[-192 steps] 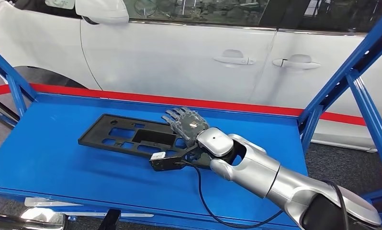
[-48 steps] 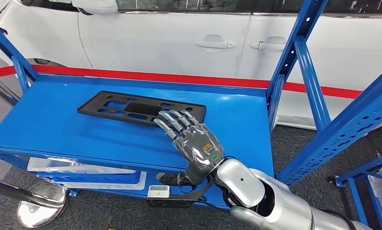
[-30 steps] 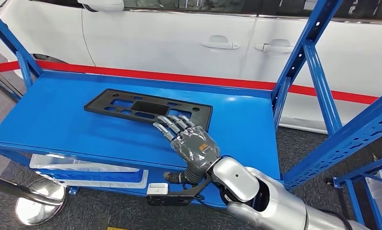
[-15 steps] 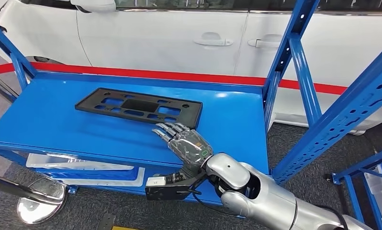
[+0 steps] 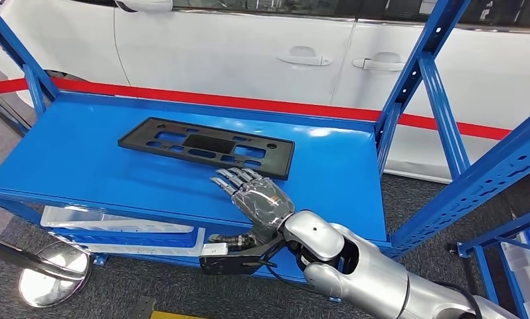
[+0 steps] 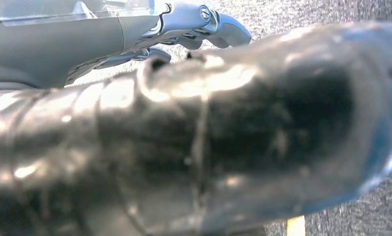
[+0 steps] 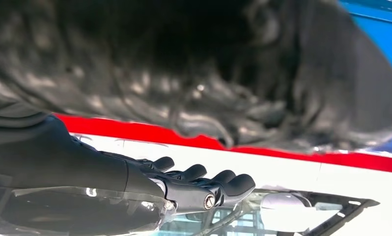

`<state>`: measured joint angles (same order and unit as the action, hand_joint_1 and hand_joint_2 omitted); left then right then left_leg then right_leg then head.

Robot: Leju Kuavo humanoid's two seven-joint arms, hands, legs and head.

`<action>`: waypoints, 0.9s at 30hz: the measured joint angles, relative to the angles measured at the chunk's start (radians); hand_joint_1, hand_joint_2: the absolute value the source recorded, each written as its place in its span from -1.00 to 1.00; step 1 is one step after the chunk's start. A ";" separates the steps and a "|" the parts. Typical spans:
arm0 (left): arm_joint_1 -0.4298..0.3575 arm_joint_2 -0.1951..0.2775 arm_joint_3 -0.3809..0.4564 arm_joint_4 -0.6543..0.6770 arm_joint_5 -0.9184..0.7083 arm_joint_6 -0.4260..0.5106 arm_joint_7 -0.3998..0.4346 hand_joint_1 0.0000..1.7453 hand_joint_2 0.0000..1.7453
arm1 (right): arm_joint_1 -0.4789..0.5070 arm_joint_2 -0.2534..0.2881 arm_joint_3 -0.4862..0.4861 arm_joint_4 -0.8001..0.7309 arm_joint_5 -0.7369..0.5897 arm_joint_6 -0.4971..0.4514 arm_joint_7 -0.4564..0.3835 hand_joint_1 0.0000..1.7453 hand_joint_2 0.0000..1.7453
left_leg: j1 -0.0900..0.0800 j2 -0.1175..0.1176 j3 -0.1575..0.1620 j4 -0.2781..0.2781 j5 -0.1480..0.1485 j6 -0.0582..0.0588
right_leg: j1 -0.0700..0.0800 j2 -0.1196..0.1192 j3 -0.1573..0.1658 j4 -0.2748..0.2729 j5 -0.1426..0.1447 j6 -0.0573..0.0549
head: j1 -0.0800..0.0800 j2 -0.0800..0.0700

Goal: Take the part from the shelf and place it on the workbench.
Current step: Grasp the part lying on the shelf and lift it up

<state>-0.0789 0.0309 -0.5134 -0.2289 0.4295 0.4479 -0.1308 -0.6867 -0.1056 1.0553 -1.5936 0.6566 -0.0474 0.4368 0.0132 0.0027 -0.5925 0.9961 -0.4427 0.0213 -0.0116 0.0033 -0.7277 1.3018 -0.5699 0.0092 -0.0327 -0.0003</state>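
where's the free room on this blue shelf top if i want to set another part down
Bare blue shelf left of the black panel, down to the front edge. Another free patch right of it, up to the blue upright. Crowded just in front of the panel's right end, where the right hand lies.

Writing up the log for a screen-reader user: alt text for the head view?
The robot's right hand hovers open, fingers spread, over a blue shelf, just short of a flat black part lying there. A white car stands behind the shelf.
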 joint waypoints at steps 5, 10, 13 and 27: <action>-0.001 0.000 -0.001 0.000 0.000 -0.002 -0.006 -1.00 -1.00 | -0.004 0.001 0.002 0.004 0.004 0.000 0.000 -1.00 1.00 | -0.002 -0.013 -0.009 0.019 -0.006 -0.015 | 0.000 0.009 0.120 -0.231 0.104 -0.011 | -0.001 0.000; 0.000 0.001 -0.003 0.000 0.001 -0.003 -0.008 -1.00 -1.00 | -0.010 0.002 0.004 0.007 0.009 0.000 0.000 -1.00 1.00 | 0.000 -0.015 -0.032 0.048 -0.026 -0.040 | -0.002 0.004 0.124 -0.258 0.114 -0.038 | -0.004 0.000; -0.001 0.001 -0.005 0.000 0.001 -0.005 -0.008 -1.00 -1.00 | -0.011 0.004 0.006 0.008 0.013 0.000 0.000 -1.00 1.00 | 0.004 -0.011 -0.105 0.213 -0.112 -0.051 | -0.003 -0.006 0.123 -0.261 0.117 -0.046 | -0.010 0.000; -0.003 0.003 -0.013 0.000 0.000 -0.008 -0.009 -1.00 -1.00 | -0.012 0.008 0.007 0.010 0.016 0.000 0.000 -1.00 1.00 | -0.003 -0.002 0.010 -0.013 0.002 -0.001 | 0.002 -0.014 0.071 -0.141 0.040 -0.007 | -0.008 0.000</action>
<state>-0.0814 0.0337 -0.5267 -0.2289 0.4300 0.4398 -0.1400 -0.6984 -0.0977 1.0628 -1.5833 0.6729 -0.0469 0.4372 0.0101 0.0002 -0.5824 0.9836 -0.4405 0.0208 -0.0099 -0.0108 -0.6572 1.1608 -0.5298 0.0025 -0.0404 -0.0004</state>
